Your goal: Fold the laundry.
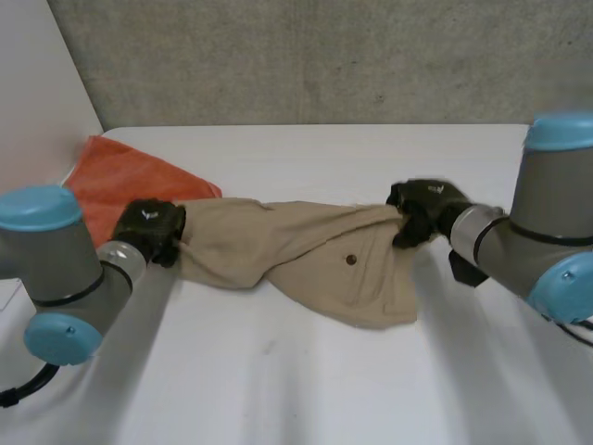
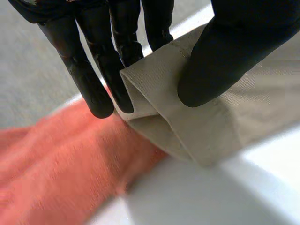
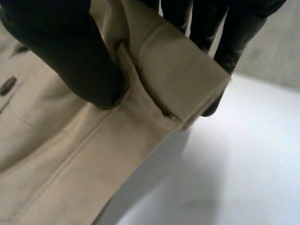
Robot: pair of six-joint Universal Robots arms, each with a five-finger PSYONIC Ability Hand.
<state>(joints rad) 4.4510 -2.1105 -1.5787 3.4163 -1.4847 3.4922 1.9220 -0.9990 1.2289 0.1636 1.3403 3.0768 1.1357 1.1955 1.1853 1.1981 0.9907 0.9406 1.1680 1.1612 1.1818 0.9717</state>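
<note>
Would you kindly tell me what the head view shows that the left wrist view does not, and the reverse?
Head view: the right robot hand pinching one end of the tan garment, the garment stretched between both arms, its dark button, and the grey wall. Left wrist view: close up, the thumb pressing the garment's folded hem against the fingers. Both: the left robot hand on the garment's other end, the orange cloth next to it, and the white table.

Grey arms (image 1: 69,264), light-blue caps (image 1: 39,206), black robot hands (image 1: 148,228) (image 1: 424,204).
</note>
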